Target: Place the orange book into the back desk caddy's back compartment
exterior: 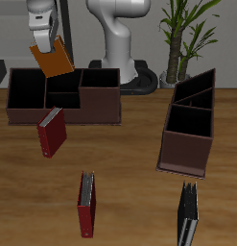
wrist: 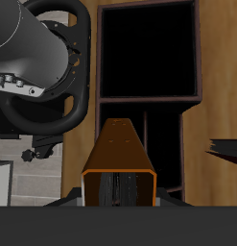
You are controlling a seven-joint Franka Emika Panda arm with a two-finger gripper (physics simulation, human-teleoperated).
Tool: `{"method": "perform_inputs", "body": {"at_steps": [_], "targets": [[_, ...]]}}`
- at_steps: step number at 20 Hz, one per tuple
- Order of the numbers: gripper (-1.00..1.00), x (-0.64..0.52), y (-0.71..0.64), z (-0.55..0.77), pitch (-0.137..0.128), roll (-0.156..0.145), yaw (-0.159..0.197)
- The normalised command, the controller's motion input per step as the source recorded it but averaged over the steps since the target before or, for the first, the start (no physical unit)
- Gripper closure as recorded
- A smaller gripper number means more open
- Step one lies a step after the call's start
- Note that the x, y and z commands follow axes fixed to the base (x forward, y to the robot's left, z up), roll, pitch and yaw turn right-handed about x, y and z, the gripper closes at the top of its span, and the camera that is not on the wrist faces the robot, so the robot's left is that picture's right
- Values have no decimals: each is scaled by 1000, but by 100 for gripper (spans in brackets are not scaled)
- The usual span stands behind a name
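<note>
The white two-finger gripper point(exterior: 45, 36) hangs above the far end of the table and its jaws are pinched on the small bright-orange hardcover book point(exterior: 54, 60). The book is in the air, tilted, with its lower corner over the long low reddish-brown desk caddy point(exterior: 101, 108) that stands broadside at the back of the table. It does not touch the caddy as far as the exterior view shows. In the wrist view the orange book point(wrist: 120, 159) reaches away from the camera toward the black inside of the caddy point(wrist: 194, 53), where a wide cell and thin dividers are visible.

A dark-red book point(exterior: 52, 132) stands upright just in front of this caddy. A second dark-red book point(exterior: 86, 205) stands nearer the table's front edge. A second reddish-brown caddy point(exterior: 187, 154) is seen end-on, well apart from the first one, and a black book point(exterior: 188, 216) stands just in front of it.
</note>
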Motion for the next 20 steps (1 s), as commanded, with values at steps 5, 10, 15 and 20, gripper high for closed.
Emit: {"method": "perform_inputs", "body": {"at_steps": [5,10,15,20], "targets": [[100,27,80,-101,17,21,1],[100,57,44,-106,24,8,-10],[100,6,16,-99,26,5,-8],[100,25,18,-96,28,-1,-31]]}}
